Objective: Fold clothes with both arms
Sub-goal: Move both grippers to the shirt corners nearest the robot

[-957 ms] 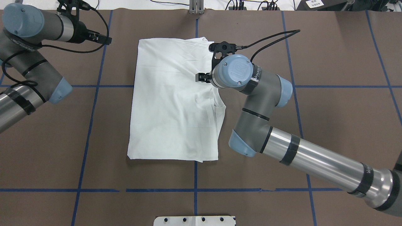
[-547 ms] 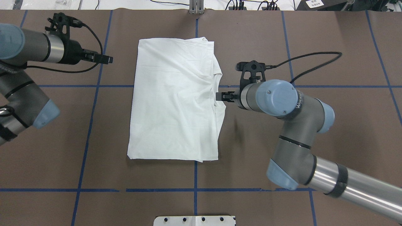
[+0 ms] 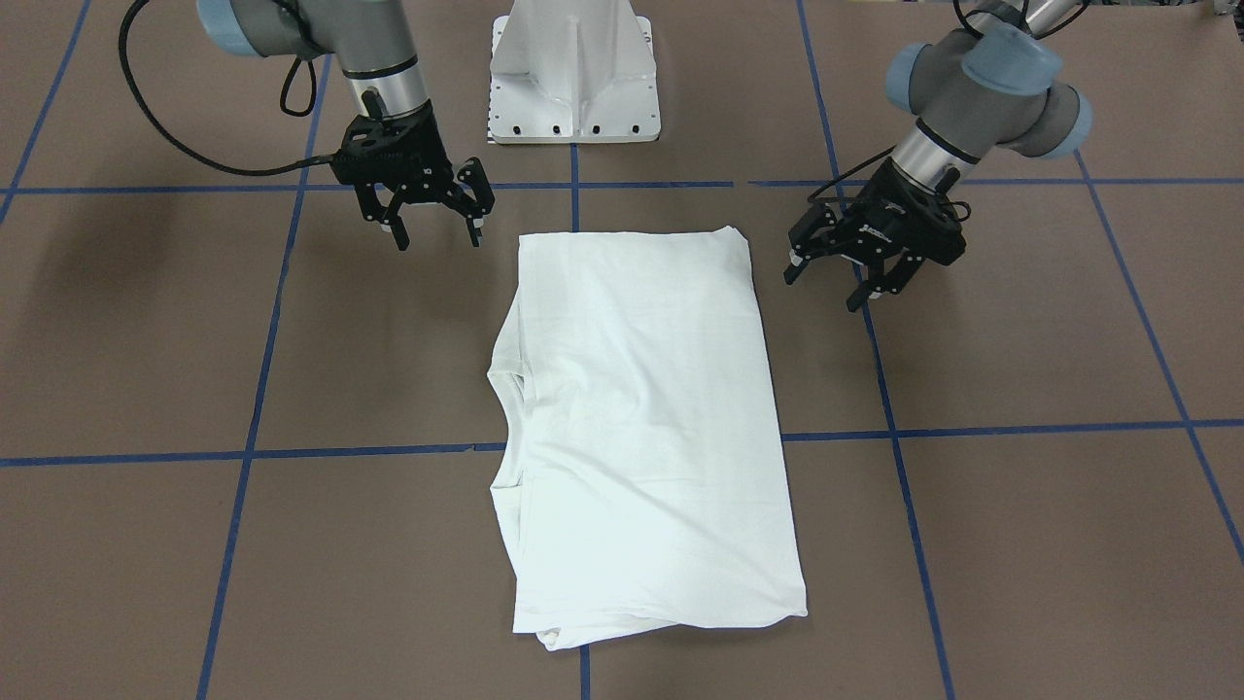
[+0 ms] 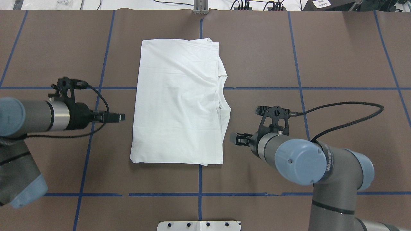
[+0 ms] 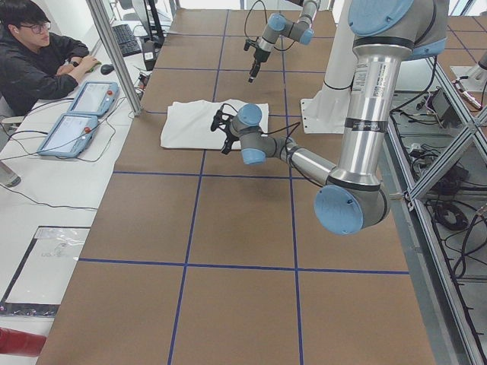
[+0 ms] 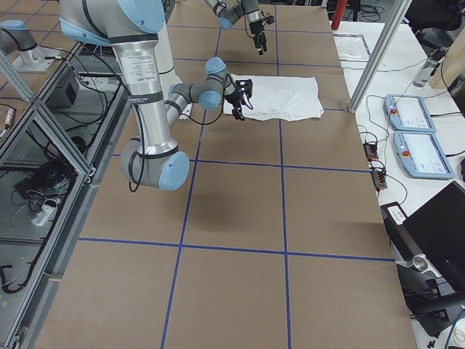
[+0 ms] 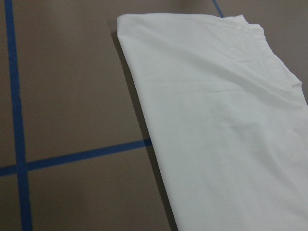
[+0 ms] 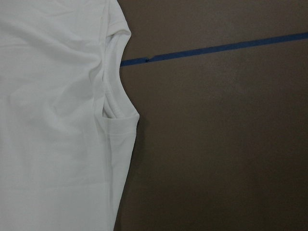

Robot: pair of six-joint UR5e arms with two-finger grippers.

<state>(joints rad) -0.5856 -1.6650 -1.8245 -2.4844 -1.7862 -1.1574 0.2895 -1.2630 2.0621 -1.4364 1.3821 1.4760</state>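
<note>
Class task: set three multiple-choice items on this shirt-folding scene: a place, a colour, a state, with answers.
1. Where does the shirt lie?
A) flat between the left gripper and the right gripper
B) heaped on the floor
C) draped over an arm

2. What colour are the tape lines on the table?
A) red
B) yellow
C) blue

3. How is the right gripper?
A) shut on a sleeve
B) open, clear of the shirt
C) shut, empty

Answers:
1 A: a gripper stands off each long side.
2 C: blue lines cross the brown top.
3 B: its jaws stand apart, beside the cloth.
</note>
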